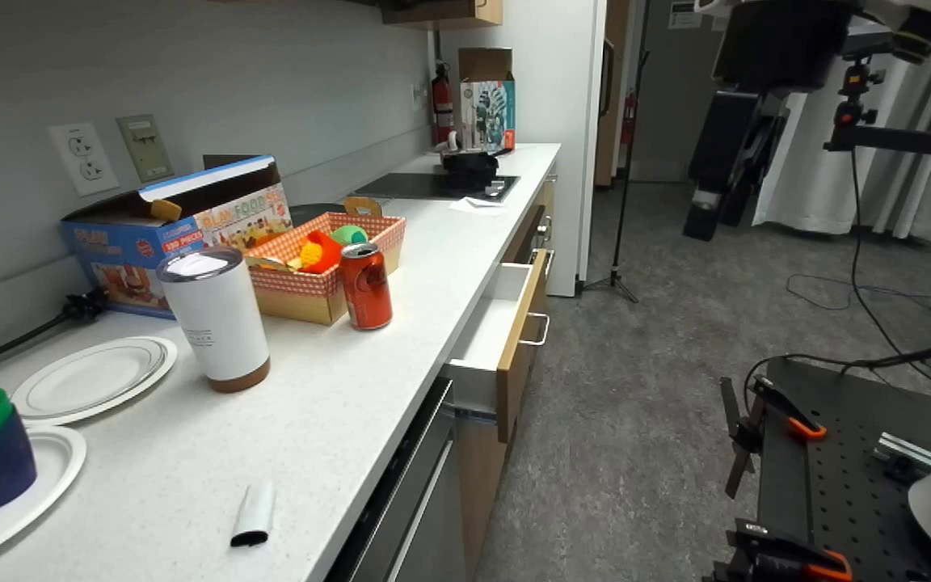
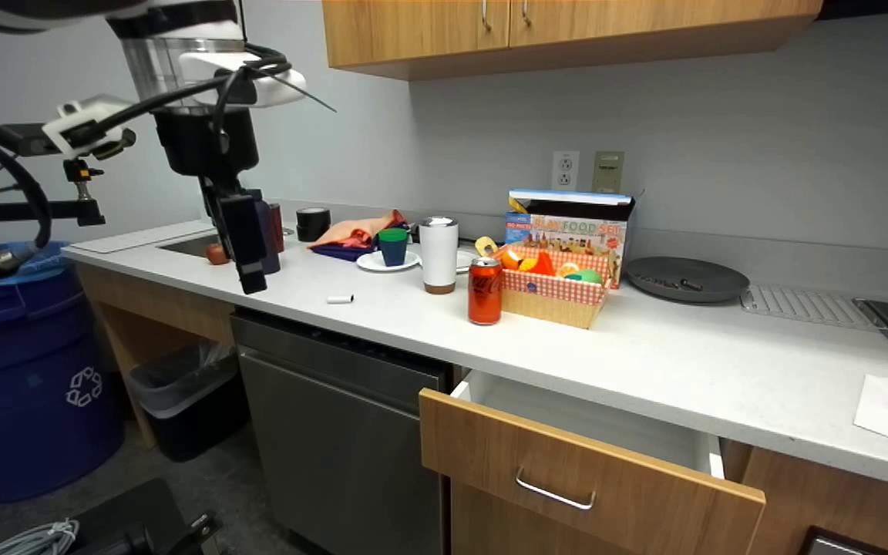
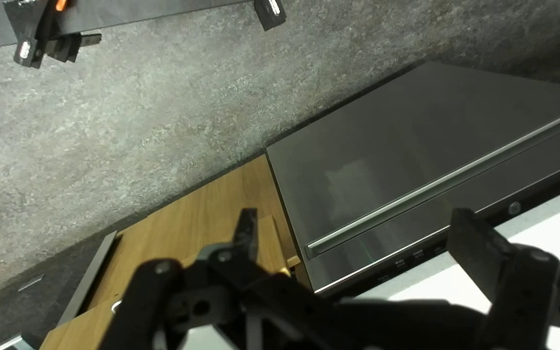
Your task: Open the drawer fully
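our pincer (image 3: pixel 355 214) hung spread wide, holding nothing, well apart from the drawer (image 2: pixel 583 466), which jutted from beneath the counter (image 2: pixel 683 366) beside the dishwasher (image 2: pixel 344 447). we judged it light and smooth-running, best pulled by its slim metal handle (image 2: pixel 554 496). the drawer's back lay hidden, so we couldn't tell whether it was fully out.

Arm (image 2: pixel 201 32) white, with a black band (image 2: pixel 174 17) and silver collar (image 2: pixel 147 63). Cables (image 2: pixel 182 92) black, externally routed. Gripper (image 3: pixel 355 218) black, round screw heads (image 3: pixel 224 255) visible.
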Controlling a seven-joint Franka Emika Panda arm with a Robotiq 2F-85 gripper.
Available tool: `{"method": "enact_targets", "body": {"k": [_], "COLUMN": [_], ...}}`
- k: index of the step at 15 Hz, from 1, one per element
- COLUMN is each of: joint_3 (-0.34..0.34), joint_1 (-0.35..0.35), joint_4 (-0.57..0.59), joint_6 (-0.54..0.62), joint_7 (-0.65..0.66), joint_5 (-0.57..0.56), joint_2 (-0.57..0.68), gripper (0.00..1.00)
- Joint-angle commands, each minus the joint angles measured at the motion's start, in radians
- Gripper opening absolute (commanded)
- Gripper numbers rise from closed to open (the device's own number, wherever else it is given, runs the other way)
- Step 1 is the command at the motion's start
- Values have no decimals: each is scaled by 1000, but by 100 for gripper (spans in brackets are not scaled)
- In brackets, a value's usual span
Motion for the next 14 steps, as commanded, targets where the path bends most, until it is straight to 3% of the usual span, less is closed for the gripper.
{"method": "enact_targets", "body": {"k": [1, 2, 3, 5, 11, 14], "joint_3": [174, 223, 134, 223, 221, 192], "joint_1": [52, 65, 42, 70, 71, -5], "joint_4": [54, 76, 26, 53, 65, 112], "joint_6": [25, 33, 14, 24, 24, 32], "joint_7": [182, 232, 136, 225, 236, 236], "joint_5": [79, 94, 58, 70, 71, 4], "joint_2": [67, 91, 30, 62, 84, 126], "gripper": [100, 100, 100, 100, 100, 100]}}
